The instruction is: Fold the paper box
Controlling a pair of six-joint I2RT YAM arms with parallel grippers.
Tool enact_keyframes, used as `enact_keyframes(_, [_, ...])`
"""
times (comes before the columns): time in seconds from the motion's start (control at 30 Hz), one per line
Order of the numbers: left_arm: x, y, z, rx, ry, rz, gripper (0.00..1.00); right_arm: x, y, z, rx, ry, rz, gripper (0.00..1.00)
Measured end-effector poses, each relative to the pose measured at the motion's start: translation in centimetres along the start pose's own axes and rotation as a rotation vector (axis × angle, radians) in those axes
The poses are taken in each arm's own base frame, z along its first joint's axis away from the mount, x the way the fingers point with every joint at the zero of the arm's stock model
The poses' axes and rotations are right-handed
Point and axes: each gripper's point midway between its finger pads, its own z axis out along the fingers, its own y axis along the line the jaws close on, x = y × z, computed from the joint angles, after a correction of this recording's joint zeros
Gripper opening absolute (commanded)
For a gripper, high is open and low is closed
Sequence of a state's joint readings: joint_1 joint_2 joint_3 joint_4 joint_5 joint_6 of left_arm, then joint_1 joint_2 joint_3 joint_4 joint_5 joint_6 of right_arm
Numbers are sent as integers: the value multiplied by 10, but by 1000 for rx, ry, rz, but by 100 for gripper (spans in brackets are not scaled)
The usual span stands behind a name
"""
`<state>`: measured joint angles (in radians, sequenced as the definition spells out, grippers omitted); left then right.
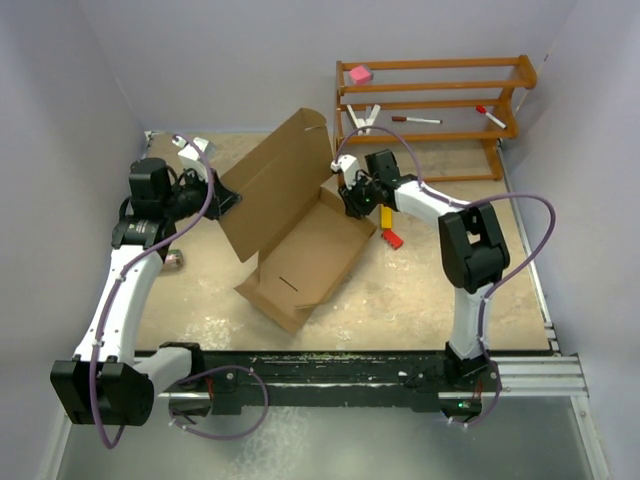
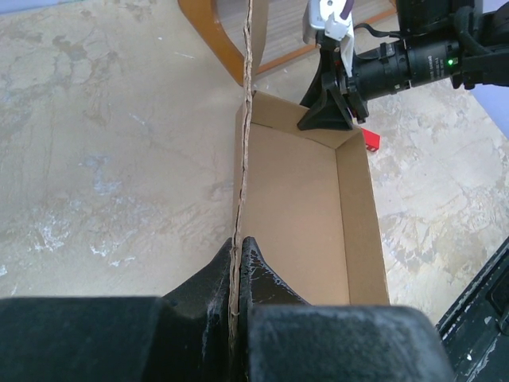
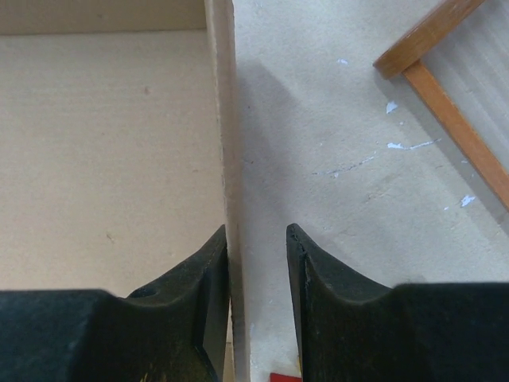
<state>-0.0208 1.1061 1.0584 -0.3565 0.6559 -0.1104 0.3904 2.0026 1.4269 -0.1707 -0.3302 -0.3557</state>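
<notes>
Two arms stand bolted to a black rail (image 1: 340, 372) along the near edge of the table (image 1: 430, 295).

Surface: mottled tan tabletop, worn, with pale scuffs and white flecks; it is rougher and patchier in the close views.

Room: plain lilac-grey walls (image 1: 220, 60) close off the far, left and right sides. In the far right corner is a wooden rack (image 1: 505, 100), orange-brown, with slatted shelves. A pink block (image 1: 360, 73) sits on its top shelf and a red-capped marker (image 1: 415, 119) lies lower down. Purple cables (image 1: 530, 215) loop off both arms.

Paper box (image 1: 310, 250): mid-table, set at a slant, plain brown corrugated card. It is a shallow tray with its side walls up. The lid flap (image 1: 275, 180) is raised on the left side and leans away from the tray.

Left gripper (image 2: 239, 263): pressed together on the edge of the lid flap, with the card pinched thin between its two black fingers.

Right gripper (image 3: 256, 235): at the tray's far right corner, straddling a side wall. The jaws are spread. The inner finger lies against the wall and the outer one stands clear over bare table.

Yellow block (image 1: 386, 216) and red block (image 1: 392, 239): on the table just right of the tray, beside the right gripper.

Markings: a small green light (image 2: 451, 62) glows on the right arm's wrist. The cardboard faces in view are plain brown.
</notes>
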Motion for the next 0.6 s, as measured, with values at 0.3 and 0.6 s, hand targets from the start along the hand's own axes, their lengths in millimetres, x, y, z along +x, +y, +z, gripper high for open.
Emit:
enact_keyframes(0.3, [0,0,1,3,0,0,4,17,-3,12,12,47,12,12])
enact_keyframes(0.6, [1,0,4,8,4,-2,4,15,-3,14,47,57,-2,5])
